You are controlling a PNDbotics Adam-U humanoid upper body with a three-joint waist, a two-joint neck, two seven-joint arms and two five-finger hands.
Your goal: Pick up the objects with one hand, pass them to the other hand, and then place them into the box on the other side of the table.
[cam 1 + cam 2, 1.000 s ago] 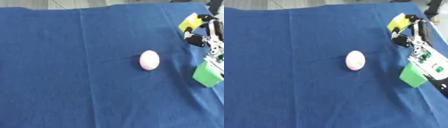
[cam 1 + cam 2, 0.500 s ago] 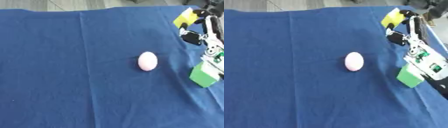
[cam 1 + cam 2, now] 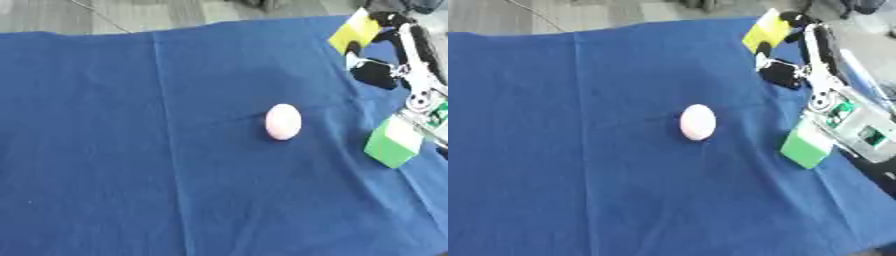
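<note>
A pale pink ball (image 3: 283, 121) lies in the middle of the blue cloth (image 3: 131, 150). A green block (image 3: 806, 146) sits on the cloth at the right, partly under my right forearm. My right hand (image 3: 782, 72) reaches in from the right edge toward the far right corner. Its fingers are curled on a yellow block (image 3: 766, 29), held above the cloth's far edge. The left hand and the box show in neither view.
Bare grey floor (image 3: 105, 12) lies beyond the cloth's far edge. My right forearm (image 3: 852, 122), silver with green marks, runs along the right side of the cloth.
My right hand has carried the yellow block farther away, toward the far right corner. The ball and green block stay put; the camera has shifted slightly.
</note>
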